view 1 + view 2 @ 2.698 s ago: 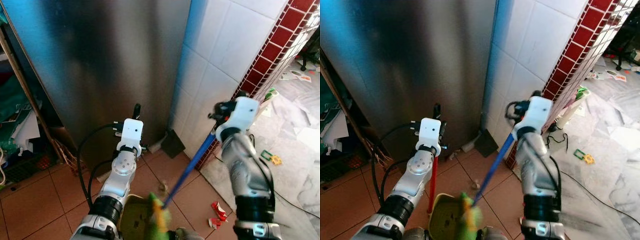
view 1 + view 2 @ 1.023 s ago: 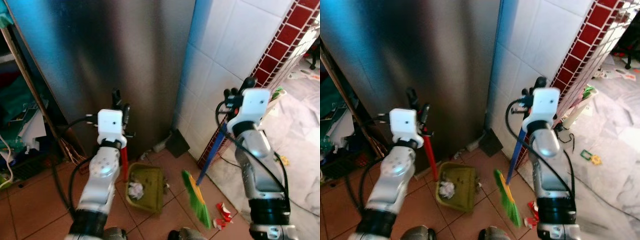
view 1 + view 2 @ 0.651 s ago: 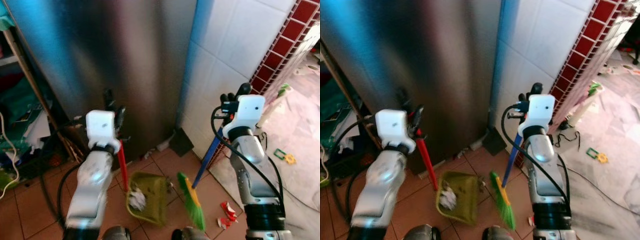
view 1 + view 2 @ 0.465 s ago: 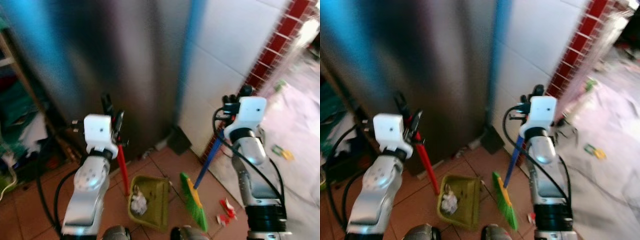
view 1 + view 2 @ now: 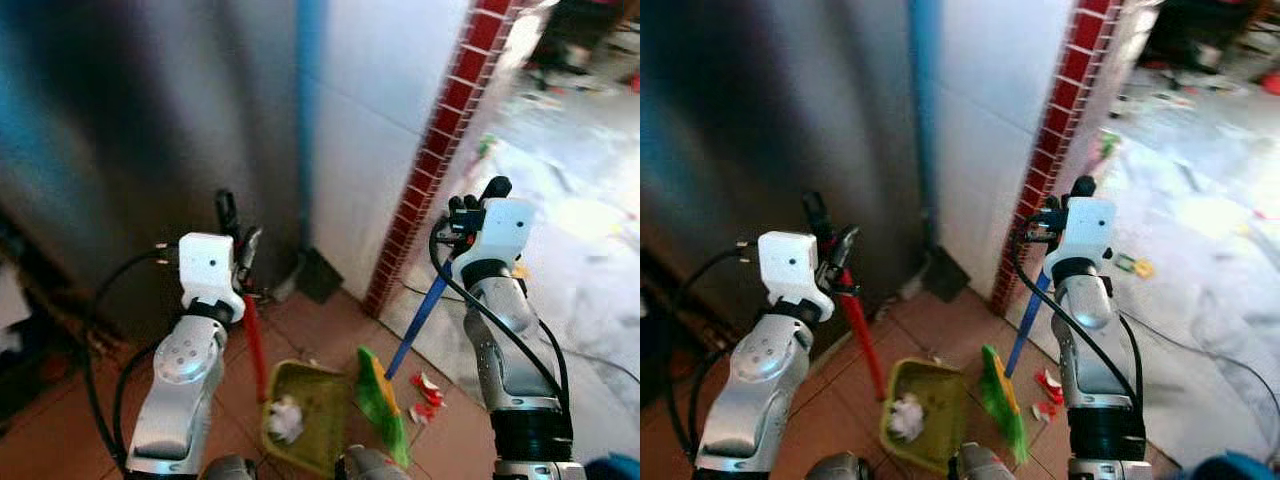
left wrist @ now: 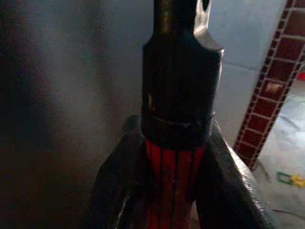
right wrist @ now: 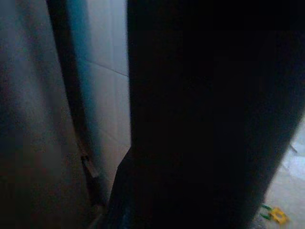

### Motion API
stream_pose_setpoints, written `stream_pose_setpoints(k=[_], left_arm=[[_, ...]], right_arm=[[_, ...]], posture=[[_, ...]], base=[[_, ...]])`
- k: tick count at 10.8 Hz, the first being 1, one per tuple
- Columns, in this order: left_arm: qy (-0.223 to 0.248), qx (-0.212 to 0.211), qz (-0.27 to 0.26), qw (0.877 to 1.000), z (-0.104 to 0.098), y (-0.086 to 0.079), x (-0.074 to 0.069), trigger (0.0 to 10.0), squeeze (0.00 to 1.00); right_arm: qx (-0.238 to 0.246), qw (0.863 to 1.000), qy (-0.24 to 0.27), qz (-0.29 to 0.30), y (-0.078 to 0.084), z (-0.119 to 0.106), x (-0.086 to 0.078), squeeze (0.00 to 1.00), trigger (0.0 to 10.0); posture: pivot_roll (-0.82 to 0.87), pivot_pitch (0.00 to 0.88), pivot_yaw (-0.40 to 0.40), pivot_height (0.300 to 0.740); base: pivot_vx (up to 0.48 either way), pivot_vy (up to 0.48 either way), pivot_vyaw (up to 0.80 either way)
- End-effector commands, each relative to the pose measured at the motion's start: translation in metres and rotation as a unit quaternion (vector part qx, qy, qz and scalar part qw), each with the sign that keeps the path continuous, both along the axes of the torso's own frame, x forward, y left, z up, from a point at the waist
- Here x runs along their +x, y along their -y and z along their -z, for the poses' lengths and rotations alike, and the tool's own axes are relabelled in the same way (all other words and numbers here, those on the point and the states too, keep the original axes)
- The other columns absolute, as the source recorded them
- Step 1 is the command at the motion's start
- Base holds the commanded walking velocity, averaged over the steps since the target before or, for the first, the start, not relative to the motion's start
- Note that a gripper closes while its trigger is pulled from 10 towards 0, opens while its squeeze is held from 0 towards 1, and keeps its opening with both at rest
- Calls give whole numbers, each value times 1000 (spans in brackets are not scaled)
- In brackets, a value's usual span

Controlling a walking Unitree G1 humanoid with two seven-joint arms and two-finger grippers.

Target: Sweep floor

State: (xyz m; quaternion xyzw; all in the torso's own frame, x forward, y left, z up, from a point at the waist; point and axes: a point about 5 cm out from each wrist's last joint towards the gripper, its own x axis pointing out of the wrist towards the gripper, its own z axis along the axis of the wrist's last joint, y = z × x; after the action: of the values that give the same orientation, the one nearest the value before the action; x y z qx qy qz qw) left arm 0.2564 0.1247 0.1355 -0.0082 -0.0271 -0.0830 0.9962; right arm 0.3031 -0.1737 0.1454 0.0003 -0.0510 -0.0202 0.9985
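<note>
At lower left of the left eye view, the left arm rises from the bottom edge with its elbow bent, and the left gripper (image 5: 238, 238) points up in front of the steel panel (image 5: 130, 130). Its black fingers (image 6: 116, 176) are closed around the red dustpan handle (image 5: 254, 345), as the left wrist view shows, with the handle's black end cap (image 6: 181, 90) standing out past them. That handle slants down to the green dustpan (image 5: 310, 415) on the terracotta floor tiles (image 5: 60, 440), low in the middle of the frame, with a wad of white paper (image 5: 285, 418) lying in it.

On the right side the right arm stands nearly upright, and the right gripper (image 5: 470, 208) sits at mid-height, clamped on the blue broom handle (image 5: 418, 318). This handle runs down and to the left to the green broom head (image 5: 378, 405), which rests beside the dustpan's right edge; whether they touch cannot be told. Red scraps (image 5: 425, 390) lie on the floor just right of the bristles.

Behind, a white tiled wall (image 5: 380, 110) ends in a red brick edge (image 5: 440, 130), and a dark flat object (image 5: 318, 275) leans at its foot. Pale marble floor (image 5: 590, 230) spreads to the upper right, blurred, with a small yellow and green piece (image 5: 1135, 266) on it.
</note>
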Motion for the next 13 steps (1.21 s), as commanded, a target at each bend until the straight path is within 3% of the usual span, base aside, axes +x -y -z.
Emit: stream_pose_setpoints(k=[1, 7, 11, 13], left_arm=[[26, -3, 4, 1000, -13, 0, -1, 10000, 0], [18, -3, 7, 1000, -12, -1, -3, 10000, 0], [15, 3, 2, 1000, -11, -7, -4, 10000, 0], [15, 2, 8, 1000, -11, -4, -3, 10000, 0]], right_arm=[[5, 1000, 14, -3, -1, -6, 2, 0, 10000], [4, 1000, 2, -13, 1, -1, -1, 0, 10000], [-9, 999, -19, -26, 11, 9, -13, 0, 10000], [-5, 999, -18, -27, 7, 8, -10, 0, 10000]], posture=[[-41, 0, -26, 740], [-46, 0, -25, 740], [-48, 0, -21, 740], [-50, 0, -18, 740]], base=[[0, 0, 0], [0, 0, 0], [-328, 0, 0], [-379, 0, 0]])
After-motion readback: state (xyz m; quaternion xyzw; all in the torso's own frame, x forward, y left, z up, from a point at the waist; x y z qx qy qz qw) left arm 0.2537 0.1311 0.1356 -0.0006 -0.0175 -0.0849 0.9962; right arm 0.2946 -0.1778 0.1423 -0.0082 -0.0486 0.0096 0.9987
